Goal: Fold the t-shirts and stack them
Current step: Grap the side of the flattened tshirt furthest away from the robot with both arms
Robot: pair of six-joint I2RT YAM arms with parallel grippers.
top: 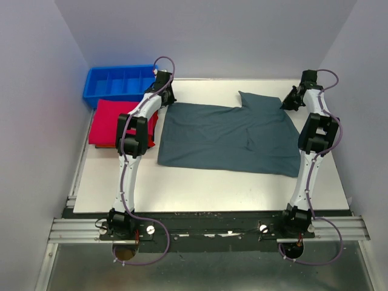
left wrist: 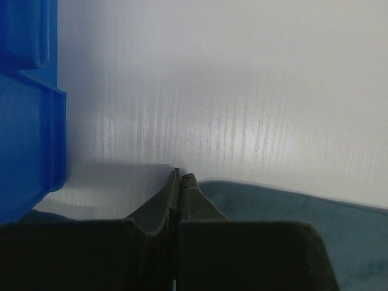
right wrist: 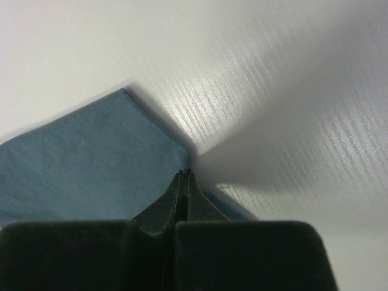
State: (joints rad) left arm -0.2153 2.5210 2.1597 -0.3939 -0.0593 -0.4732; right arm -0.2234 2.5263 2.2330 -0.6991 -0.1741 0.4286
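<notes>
A teal t-shirt (top: 230, 136) lies spread flat on the white table, with one sleeve pointing to the far side. My left gripper (top: 165, 97) is at its far left corner. In the left wrist view the gripper (left wrist: 180, 176) is shut, with teal fabric (left wrist: 291, 212) showing on both sides of the fingers. My right gripper (top: 286, 103) is at the shirt's far right corner. In the right wrist view it (right wrist: 185, 173) is shut at the fabric's edge (right wrist: 91, 157). A folded red t-shirt (top: 115, 121) lies at the left.
A blue compartment bin (top: 118, 82) stands at the far left corner, close beside my left gripper; its wall shows in the left wrist view (left wrist: 24, 121). Grey walls enclose the table on three sides. Bare white table (top: 200, 188) lies in front of the shirt.
</notes>
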